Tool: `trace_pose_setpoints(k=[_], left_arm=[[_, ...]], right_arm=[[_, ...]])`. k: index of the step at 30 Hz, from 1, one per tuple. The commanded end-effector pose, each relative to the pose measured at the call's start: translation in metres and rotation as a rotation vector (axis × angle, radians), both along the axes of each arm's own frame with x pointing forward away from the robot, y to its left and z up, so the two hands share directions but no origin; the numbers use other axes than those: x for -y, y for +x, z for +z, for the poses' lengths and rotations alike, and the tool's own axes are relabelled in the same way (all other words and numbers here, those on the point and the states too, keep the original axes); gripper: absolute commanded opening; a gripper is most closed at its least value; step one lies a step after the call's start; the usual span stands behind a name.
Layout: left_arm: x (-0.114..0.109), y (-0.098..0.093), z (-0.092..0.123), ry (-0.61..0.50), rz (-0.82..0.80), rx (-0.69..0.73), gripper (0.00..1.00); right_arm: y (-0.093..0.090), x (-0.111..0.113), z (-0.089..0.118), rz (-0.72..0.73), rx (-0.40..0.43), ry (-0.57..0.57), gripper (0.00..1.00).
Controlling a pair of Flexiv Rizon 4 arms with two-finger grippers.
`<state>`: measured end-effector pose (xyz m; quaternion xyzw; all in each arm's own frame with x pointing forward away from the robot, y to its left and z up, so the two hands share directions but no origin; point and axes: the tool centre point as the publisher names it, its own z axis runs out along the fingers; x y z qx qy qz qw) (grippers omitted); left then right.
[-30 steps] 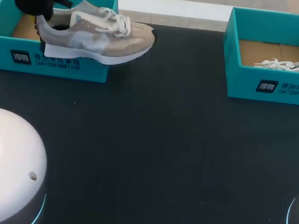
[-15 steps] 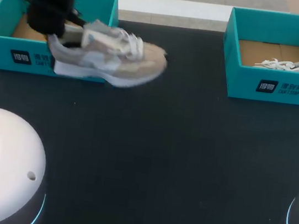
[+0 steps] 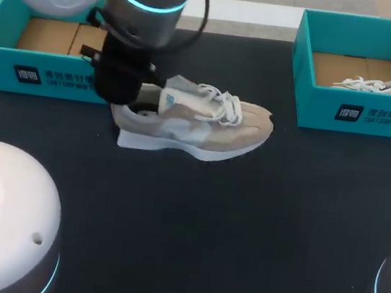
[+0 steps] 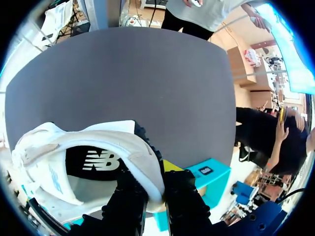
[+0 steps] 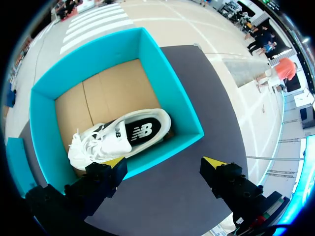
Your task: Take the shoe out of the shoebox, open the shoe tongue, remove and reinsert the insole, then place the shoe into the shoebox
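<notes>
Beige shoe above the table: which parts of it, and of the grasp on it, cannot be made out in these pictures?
Heel of the beige shoe, head view: partly covered by the left gripper.
Toe, left wrist view: behind the tongue.
Insole, left wrist view: only its heel part shows; the tongue covers the rest.
Whether the sole touches the table: it does not, the shoe is held above it.
</notes>
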<state>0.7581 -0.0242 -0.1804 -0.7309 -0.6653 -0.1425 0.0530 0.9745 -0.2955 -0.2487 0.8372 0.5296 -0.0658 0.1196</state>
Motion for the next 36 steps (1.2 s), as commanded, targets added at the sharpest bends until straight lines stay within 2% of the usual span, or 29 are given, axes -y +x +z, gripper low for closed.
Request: trace_pose_setpoints(k=[1, 6, 11, 20, 30, 36], left_arm=[[0.015, 0.004, -0.012, 0.015, 0.011, 0.004, 0.0], [0.028, 0.006, -0.033, -0.005, -0.004, 0.006, 0.0], [0.043, -0.001, -0.061, 0.03, -0.031, 0.0, 0.0], [0.051, -0.003, -0.112, 0.083, 0.022, -0.027, 0.0], [0.057, -0.01, -0.156, 0.103, 0.051, -0.068, 0.0], [0.058, -0.01, -0.173, 0.141, 0.045, -0.086, 0.0]], right_arm=[[0.0, 0.0, 0.0, 0.0, 0.001, 0.001, 1.0], [0.0, 0.0, 0.0, 0.0, 0.001, 0.001, 1.0], [0.0, 0.0, 0.0, 0.0, 0.001, 0.001, 1.0], [0.0, 0.0, 0.0, 0.0, 0.001, 0.001, 1.0], [0.0, 0.0, 0.0, 0.0, 0.001, 0.001, 1.0], [0.0, 0.0, 0.0, 0.0, 0.001, 0.001, 1.0]])
